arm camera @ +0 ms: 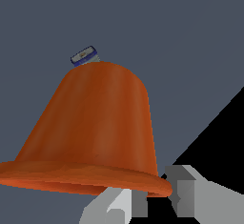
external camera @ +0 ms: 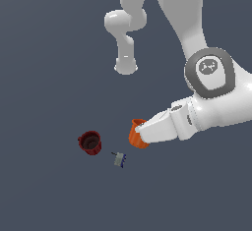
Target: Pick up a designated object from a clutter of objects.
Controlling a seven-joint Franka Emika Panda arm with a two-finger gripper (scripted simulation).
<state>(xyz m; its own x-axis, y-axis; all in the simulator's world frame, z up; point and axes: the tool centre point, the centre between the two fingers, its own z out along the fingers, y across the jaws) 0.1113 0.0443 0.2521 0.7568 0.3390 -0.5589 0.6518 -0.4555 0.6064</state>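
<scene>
A large glossy white robot arm with grey joint caps reaches down over a plain dark grey-blue floor. Its white gripper meets the small bright orange tapered plastic cup, which sits near the middle of the exterior view. In the wrist view the orange cup fills most of the picture, its flared rim band close to the camera, and two grey fingers close on that rim, one on each side of it. Whether the cup rests on the floor or hangs just above it, I cannot tell. Toward the exterior view's left, apart from the orange cup, stands a small dark red cup, mouth open to the camera. Between the two cups, slightly nearer the viewer, lies a tiny grey-blue flat piece.
</scene>
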